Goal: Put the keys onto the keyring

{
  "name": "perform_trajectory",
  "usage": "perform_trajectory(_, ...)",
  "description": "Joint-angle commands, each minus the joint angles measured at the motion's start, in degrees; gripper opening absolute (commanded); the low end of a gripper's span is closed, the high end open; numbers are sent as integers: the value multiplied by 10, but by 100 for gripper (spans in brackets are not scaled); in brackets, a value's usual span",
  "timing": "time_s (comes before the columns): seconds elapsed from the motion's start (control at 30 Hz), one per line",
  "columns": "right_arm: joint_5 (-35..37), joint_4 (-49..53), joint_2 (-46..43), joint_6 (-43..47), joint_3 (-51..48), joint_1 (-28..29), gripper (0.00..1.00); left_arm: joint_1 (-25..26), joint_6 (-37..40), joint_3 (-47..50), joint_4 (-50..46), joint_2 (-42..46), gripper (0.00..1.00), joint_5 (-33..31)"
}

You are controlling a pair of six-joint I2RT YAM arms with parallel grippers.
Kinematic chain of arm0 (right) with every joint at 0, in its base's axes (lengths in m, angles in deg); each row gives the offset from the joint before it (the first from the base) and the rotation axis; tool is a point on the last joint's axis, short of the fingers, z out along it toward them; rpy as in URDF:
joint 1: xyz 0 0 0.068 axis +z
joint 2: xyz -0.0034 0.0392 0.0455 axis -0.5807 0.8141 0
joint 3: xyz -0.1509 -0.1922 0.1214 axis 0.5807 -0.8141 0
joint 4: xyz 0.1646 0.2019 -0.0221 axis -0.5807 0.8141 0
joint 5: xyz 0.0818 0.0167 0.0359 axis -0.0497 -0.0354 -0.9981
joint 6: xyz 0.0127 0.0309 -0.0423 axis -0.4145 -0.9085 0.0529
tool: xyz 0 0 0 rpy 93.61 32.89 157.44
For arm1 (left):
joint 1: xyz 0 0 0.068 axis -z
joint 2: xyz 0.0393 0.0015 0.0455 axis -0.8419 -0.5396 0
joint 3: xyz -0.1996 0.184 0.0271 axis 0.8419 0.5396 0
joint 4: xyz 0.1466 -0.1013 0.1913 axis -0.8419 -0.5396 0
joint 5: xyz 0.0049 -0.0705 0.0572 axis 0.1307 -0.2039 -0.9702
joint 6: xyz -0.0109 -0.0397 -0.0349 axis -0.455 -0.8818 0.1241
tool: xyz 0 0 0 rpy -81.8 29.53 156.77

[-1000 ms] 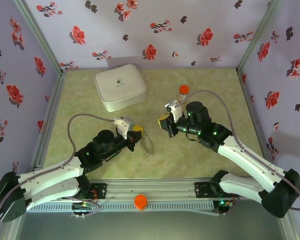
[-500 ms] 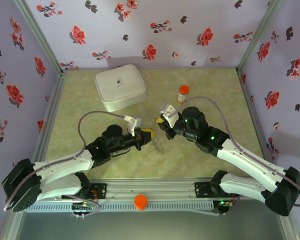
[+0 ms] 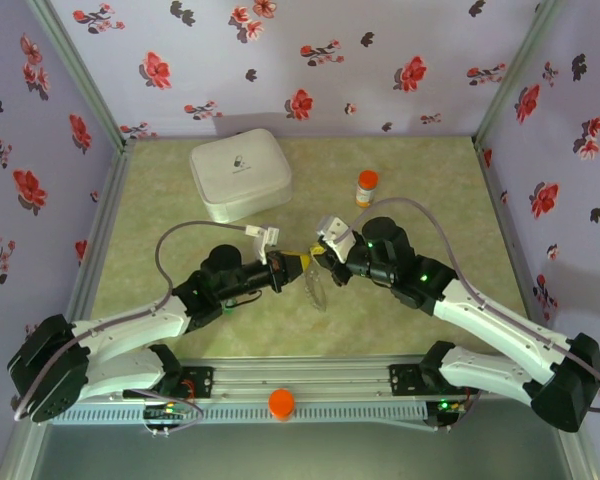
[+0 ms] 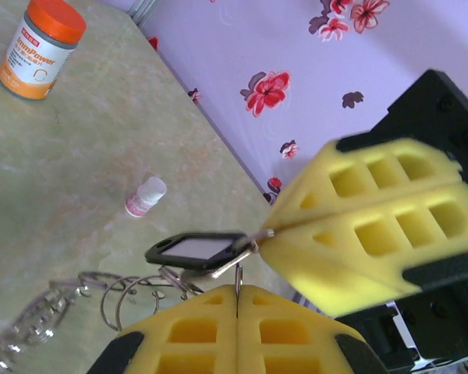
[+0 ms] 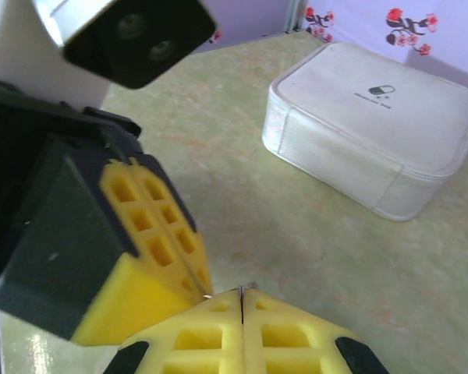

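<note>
Over the middle of the table my left gripper (image 3: 300, 263) and right gripper (image 3: 321, 262) meet tip to tip. In the left wrist view my left gripper (image 4: 238, 290) is shut on a thin wire loop of the keyring (image 4: 39, 323), whose grey chain sags toward the table. The black-headed key (image 4: 195, 249) hangs at that loop. Its metal end is pinched in my shut right gripper (image 4: 270, 232). The keyring (image 3: 315, 290) dangles below both grippers. In the right wrist view my right gripper (image 5: 242, 293) is shut on a sliver of metal, and the left gripper (image 5: 205, 290) touches it.
An orange-capped pill bottle (image 3: 366, 186) (image 4: 43, 47) stands behind the right arm. A white pill case (image 3: 240, 173) (image 5: 374, 125) sits at the back left. A tiny white vial (image 4: 144, 195) lies on the table. Floral walls enclose three sides.
The left gripper has carried the keyring right and the right gripper has come down-left, so their tips now touch. Both stayed shut.
</note>
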Motion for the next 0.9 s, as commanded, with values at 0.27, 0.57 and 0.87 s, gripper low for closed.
perform_trajectory(0.27,-52,41,-25,29,-14,4,0,-21,-43,-14,38,-4,0,41)
perform_trajectory(0.57,-29,25,-29,50,-31,3,0,-28,-61,-13,52,-5,0,75)
perform_trajectory(0.87,148,66,-26,38,-21,-1,0,-28,42,-36,-144,39,0,15)
